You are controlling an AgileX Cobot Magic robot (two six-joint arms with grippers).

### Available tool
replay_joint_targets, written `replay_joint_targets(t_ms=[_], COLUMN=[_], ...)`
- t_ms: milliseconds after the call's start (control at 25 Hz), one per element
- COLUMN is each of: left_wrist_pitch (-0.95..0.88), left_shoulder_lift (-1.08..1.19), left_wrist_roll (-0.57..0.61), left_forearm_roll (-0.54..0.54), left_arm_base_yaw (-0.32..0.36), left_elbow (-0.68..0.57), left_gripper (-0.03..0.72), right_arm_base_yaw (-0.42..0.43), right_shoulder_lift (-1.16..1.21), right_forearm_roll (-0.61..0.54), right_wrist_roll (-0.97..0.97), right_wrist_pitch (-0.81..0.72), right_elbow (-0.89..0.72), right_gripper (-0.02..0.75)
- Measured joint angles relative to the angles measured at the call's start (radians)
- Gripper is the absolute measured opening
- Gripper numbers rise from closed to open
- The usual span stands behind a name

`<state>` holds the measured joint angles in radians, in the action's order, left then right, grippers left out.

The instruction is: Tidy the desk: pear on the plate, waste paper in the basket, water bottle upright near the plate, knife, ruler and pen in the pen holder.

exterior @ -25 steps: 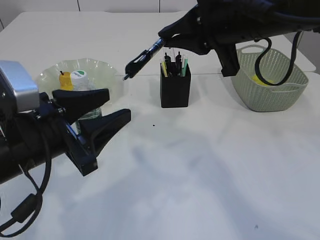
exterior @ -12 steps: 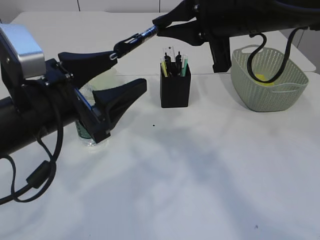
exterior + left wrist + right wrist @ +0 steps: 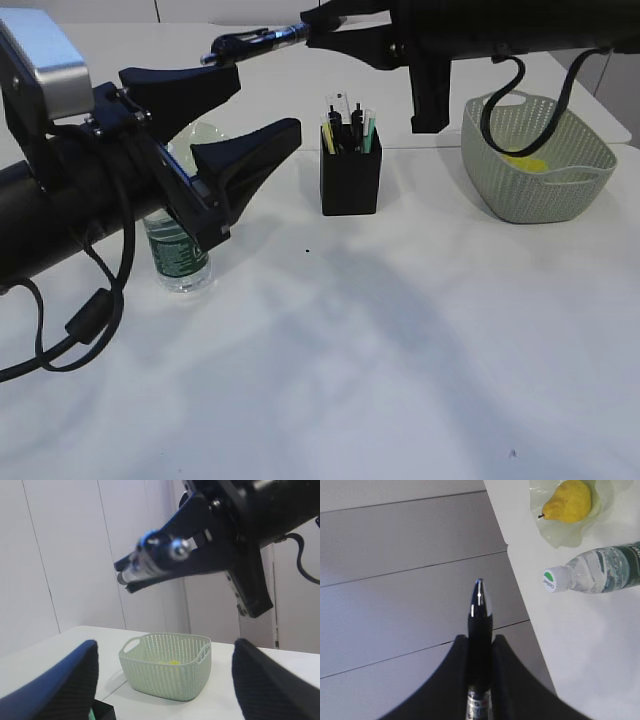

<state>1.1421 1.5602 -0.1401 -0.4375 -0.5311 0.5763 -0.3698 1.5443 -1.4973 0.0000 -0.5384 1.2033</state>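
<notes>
My right gripper (image 3: 480, 641) is shut on a black pen (image 3: 480, 605), held high and nearly level above the table, left of the black pen holder (image 3: 351, 182). Several thin items stand in the holder; I cannot tell knife from ruler among them. My left gripper (image 3: 268, 102) hangs open and empty above the water bottle (image 3: 180, 258), which stands upright beside the plate (image 3: 561, 532). The yellow pear (image 3: 567, 501) lies on that plate. Yellow waste paper (image 3: 525, 162) sits in the green basket (image 3: 560, 190). The left wrist view shows the basket (image 3: 167, 677) between my fingers (image 3: 65, 680).
The basket stands at the back right and the pen holder in the middle. My left arm fills the left foreground and hides most of the plate in the exterior view. White tabletop stretches across the front and right.
My left gripper opened wider and rose toward the pen. My right gripper lifted the pen higher and leftward, levelling it out.
</notes>
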Motion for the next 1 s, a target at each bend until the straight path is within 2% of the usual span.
replay_joint_targets(t_ms=[160, 360, 560, 1000], left_wrist_pitch=[0.0, 0.0, 0.004, 0.004], left_shoulder_lift=[-0.011, -0.04, -0.04, -0.04], left_wrist_roll=[0.0, 0.0, 0.0, 0.0], left_forearm_roll=[0.007, 0.056, 0.058, 0.08], left_arm_base_yaw=[0.0, 0.0, 0.0, 0.0], left_elbow=[0.0, 0.03, 0.077, 0.085], left_gripper=[0.593, 0.593, 0.584, 0.439], right_arm_base_yaw=[0.0, 0.0, 0.0, 0.0], right_shoulder_lift=[0.0, 0.0, 0.0, 0.0], right_forearm_roll=[-0.083, -0.098, -0.098, -0.1], right_wrist_roll=[0.0, 0.0, 0.0, -0.011], right_wrist_pitch=[0.004, 0.004, 0.005, 0.007], right_elbow=[0.0, 0.0, 0.0, 0.0], right_gripper=[0.062, 0.062, 0.062, 0.062])
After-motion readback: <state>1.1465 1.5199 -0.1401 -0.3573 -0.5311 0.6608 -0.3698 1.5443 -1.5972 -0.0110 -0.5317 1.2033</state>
